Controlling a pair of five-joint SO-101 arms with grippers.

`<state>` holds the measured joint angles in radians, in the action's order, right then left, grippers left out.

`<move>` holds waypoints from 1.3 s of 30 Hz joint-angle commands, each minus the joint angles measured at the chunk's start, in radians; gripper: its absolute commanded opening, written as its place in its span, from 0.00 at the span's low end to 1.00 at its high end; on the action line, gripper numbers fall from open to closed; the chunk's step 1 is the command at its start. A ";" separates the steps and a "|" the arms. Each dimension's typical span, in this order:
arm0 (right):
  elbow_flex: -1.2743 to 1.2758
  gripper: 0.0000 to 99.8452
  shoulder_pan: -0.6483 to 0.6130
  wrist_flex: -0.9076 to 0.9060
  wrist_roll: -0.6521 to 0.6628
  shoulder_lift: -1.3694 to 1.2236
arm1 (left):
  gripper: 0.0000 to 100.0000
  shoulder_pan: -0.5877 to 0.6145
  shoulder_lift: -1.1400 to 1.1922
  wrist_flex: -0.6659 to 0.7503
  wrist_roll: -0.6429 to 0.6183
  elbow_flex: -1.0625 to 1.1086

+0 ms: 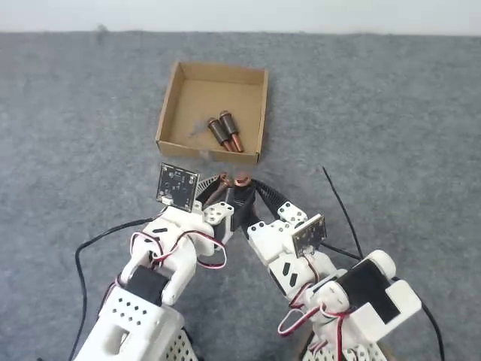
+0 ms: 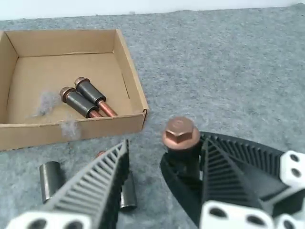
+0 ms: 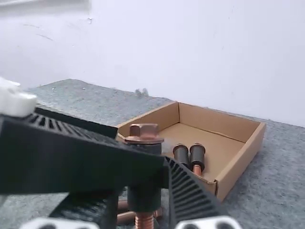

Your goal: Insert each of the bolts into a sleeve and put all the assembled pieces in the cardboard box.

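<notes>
Copper bolt (image 3: 143,133) upright in right jaws, near cardboard box (image 3: 243,157).

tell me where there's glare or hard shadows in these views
high view: even, diffuse light, no hard shadows or glare on the cardboard box; left wrist view: just a soft sheen on the head of the held bolt and on a loose sleeve; right wrist view: a bright wall behind, the foreground dim by contrast, no glare spots.
</notes>
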<state>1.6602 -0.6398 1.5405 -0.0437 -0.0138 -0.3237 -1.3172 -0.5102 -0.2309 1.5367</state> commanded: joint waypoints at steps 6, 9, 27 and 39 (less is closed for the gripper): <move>0.018 0.01 0.018 0.005 -0.006 0.044 | 0.23 -0.133 -0.011 0.002 -0.037 -0.104; 0.018 0.01 0.018 0.005 -0.006 0.044 | 0.23 -0.196 -0.011 -0.066 -0.064 -0.171; 0.014 0.01 0.019 0.004 -0.006 0.044 | 0.22 0.034 -0.422 -0.462 -0.060 -0.390; 0.017 0.01 0.019 0.004 -0.006 0.044 | 0.02 0.451 -0.477 -0.466 -0.058 -0.384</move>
<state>1.6602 -0.6322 1.5420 -0.0437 -0.0123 0.0491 -1.7868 -0.9766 -0.2877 1.1976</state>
